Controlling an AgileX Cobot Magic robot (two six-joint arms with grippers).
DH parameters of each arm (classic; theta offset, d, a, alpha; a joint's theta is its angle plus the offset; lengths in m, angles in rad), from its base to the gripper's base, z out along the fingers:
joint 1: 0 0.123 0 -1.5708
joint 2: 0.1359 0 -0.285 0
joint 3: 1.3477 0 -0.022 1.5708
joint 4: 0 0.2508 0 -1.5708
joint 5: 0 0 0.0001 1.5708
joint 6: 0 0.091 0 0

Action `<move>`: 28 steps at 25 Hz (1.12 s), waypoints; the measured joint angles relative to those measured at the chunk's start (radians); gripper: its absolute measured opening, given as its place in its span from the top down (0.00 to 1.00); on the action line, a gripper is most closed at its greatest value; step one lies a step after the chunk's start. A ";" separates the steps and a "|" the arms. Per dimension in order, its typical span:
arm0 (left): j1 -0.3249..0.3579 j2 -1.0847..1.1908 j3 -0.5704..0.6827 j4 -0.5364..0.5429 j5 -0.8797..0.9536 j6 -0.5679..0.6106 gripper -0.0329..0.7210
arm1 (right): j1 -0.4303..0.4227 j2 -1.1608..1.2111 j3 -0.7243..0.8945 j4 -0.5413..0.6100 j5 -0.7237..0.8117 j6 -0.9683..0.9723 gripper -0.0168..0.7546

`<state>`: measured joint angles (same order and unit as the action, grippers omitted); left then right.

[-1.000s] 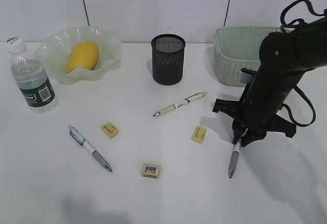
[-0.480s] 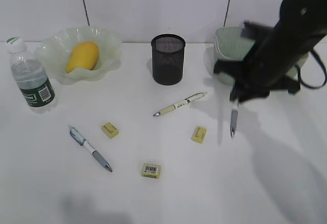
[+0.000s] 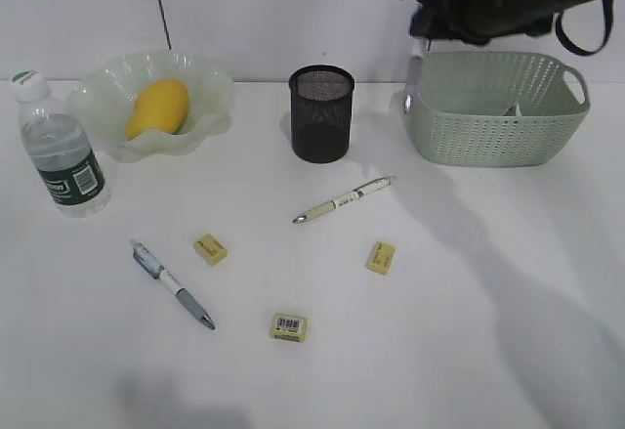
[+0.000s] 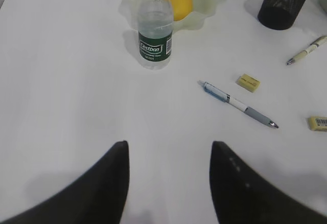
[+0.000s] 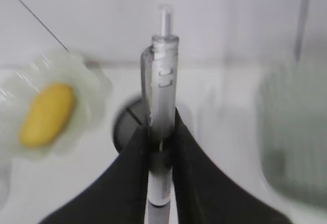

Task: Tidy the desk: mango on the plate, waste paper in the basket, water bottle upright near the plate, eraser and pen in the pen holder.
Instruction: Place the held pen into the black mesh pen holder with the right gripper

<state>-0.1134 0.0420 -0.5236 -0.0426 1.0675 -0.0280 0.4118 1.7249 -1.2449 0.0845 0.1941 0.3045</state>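
Note:
My right gripper point(image 3: 422, 30) hangs high near the basket's point(image 3: 498, 107) left end, shut on a grey-and-white pen point(image 5: 161, 81) whose clicker end sticks out past the fingertips. Beyond it, blurred, is the black mesh pen holder point(image 5: 125, 127). The mango point(image 3: 157, 107) lies in the ruffled green plate point(image 3: 207, 79), and the water bottle point(image 3: 57, 146) stands upright left of it. A white pen point(image 3: 344, 199), a blue-grey pen point(image 3: 173, 284) and three yellow erasers point(image 3: 211, 248) point(image 3: 382, 257) point(image 3: 289, 326) lie on the desk. My left gripper point(image 4: 169, 147) is open over bare desk. A pale scrap point(image 3: 515, 109) shows inside the basket.
The pen holder point(image 3: 321, 113) stands between plate and basket at the back of the desk. A white wall runs close behind them. The right arm's shadow falls across the desk's right half.
The right arm has risen from the desk at front right with the pen and swung back and to the left, ending high beside the basket. The left gripper has not visibly moved.

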 joint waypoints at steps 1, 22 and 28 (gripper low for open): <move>0.000 0.000 0.000 0.000 0.000 0.000 0.44 | 0.010 0.001 0.000 -0.009 -0.049 -0.011 0.82; 0.000 0.000 0.000 0.001 0.000 0.001 0.45 | 0.044 0.317 -0.091 -0.166 -0.607 -0.035 0.82; 0.000 0.000 0.000 0.001 0.000 0.001 0.46 | 0.071 0.421 -0.162 -0.183 -0.614 -0.043 0.81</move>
<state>-0.1134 0.0420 -0.5236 -0.0418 1.0675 -0.0271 0.4829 2.1456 -1.4070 -0.0984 -0.4197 0.2616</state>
